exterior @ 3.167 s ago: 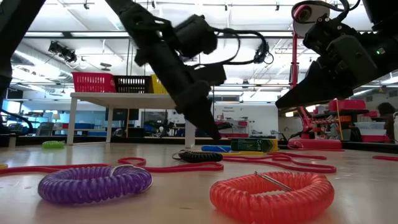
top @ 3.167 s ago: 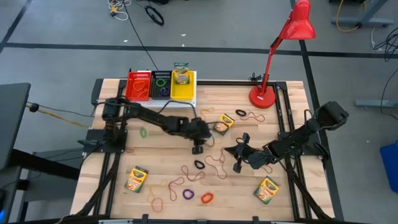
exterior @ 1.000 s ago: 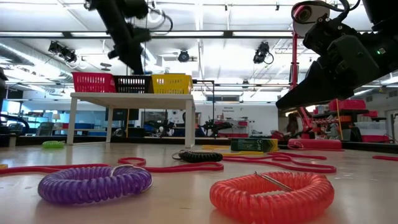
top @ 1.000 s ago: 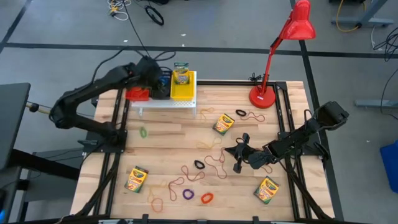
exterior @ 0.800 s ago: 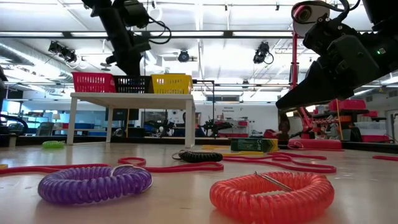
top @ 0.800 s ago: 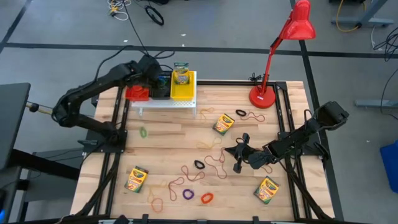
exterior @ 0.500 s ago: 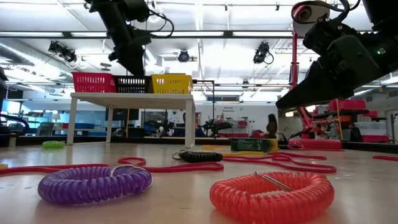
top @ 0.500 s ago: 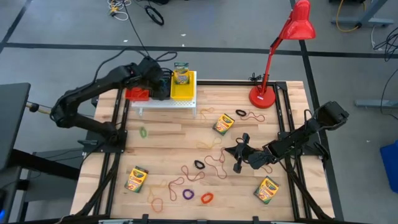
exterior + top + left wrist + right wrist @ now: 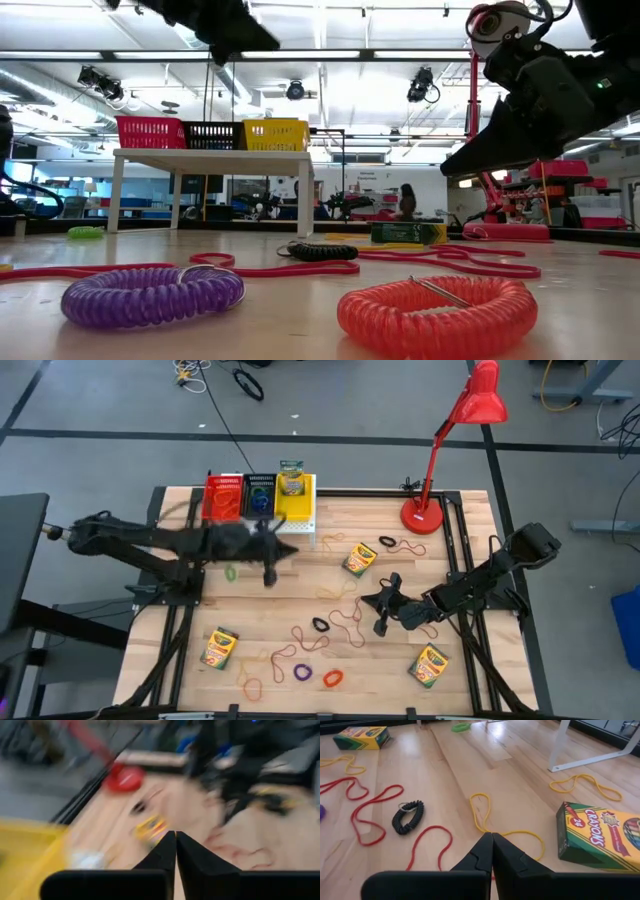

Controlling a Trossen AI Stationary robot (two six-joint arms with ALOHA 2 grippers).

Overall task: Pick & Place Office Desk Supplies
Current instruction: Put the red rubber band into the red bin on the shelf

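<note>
Your left end effector (image 9: pixel 268 573): fingers together, empty, above counter (image 9: pixel 300 565) near 10 o'clock. Right end effector (image 9: pixel 379 622): together, empty, at 4 o'clock. Crayon box (image 9: pixel 358 559) at 1 o'clock, black loop (image 9: pixel 320 625) near center.

Both arms dark, near-black, built of slim jointed links with bulkier housings at the joints. Right end effector (image 9: pixel 491 851) ends in two matte black fingers (image 9: pixel 479 854), wedge-shaped, tapering to thin tips. Left end effector (image 9: pixel 175 849) shows the same black wedge form.

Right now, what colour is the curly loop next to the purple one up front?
Reddish-orange; the coiled loop shows best in the low view.
</note>
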